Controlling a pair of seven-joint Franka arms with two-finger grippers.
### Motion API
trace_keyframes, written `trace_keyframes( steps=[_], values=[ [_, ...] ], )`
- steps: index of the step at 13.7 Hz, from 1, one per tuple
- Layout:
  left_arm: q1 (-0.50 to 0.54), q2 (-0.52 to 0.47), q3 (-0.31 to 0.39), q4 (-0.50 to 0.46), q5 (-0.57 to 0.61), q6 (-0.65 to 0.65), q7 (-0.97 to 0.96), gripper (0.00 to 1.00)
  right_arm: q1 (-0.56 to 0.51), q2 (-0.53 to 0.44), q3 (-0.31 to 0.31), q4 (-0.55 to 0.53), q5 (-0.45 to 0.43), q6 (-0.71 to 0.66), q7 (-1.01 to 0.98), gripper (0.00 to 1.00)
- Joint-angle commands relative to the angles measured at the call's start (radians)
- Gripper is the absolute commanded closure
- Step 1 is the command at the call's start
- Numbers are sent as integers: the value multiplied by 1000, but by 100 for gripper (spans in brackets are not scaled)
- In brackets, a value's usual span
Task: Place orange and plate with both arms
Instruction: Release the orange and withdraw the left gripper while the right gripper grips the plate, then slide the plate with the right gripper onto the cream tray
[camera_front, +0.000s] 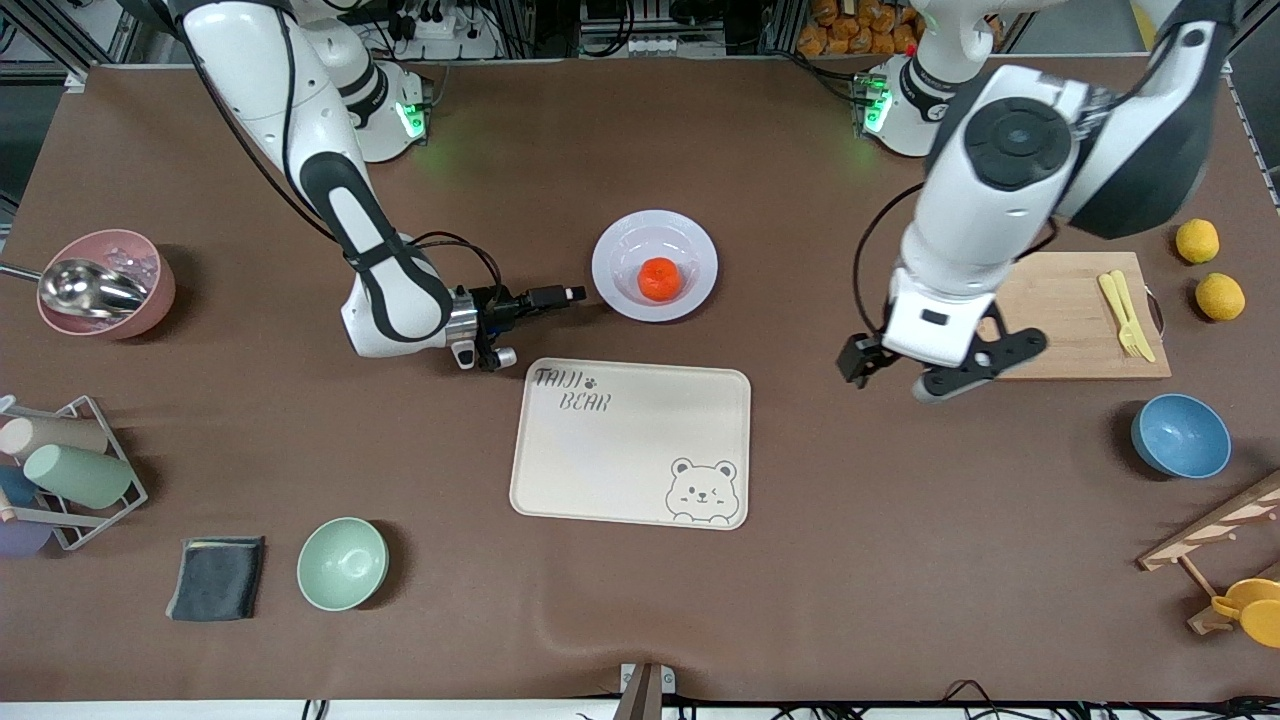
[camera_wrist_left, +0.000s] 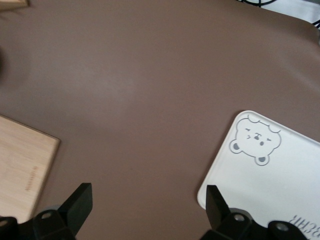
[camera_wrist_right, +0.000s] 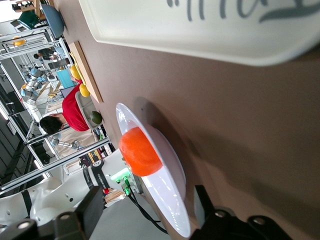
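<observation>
Now the orange (camera_front: 659, 278) sits in the middle of the plate (camera_front: 620, 240), and the plate lies near the middle of the tabletop, closer to the robots' edge than the bear tray (camera_front: 628, 440). The right gripper (camera_front: 575, 294) is low on the table, right beside the plate's rim, with its fingers apart and the rim between them in the right wrist view; it is not holding anything yet. If it pinches only a thin bit of rim, the plate could tip and the round orange could roll off. A bump could also slide the plate away. The left gripper (camera_front: 900, 375) is moving high over the bare table beside the wooden board (camera_front: 1075, 320), fingers wide apart, holding nothing. The orange is small, round and bright; the plate is white and shiny
</observation>
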Motion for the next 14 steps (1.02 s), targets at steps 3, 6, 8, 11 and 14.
trace_keyframes(
  steps=[3, 6, 8, 11, 14],
  values=[
    [104, 13, -1, 97, -96, -68, 216, 0, 69, 13, -6, -35, 105, 5, -70, 28],
    [51, -48, 153, 108, -170, -141, 430, 0, 98, 25, -6, -50, 170, 32, -121, 31],
    [-41, -111, 348, 108, -283, -196, 562, 0, 101, 27, -5, -53, 176, 34, -127, 33],
    [-78, -175, 475, 103, -314, -261, 681, 0, 140, 25, -5, -55, 231, 37, -135, 41],
    [-39, -205, 478, 97, -311, -322, 705, 0, 140, 25, -5, -56, 231, 36, -135, 61]
  ],
)
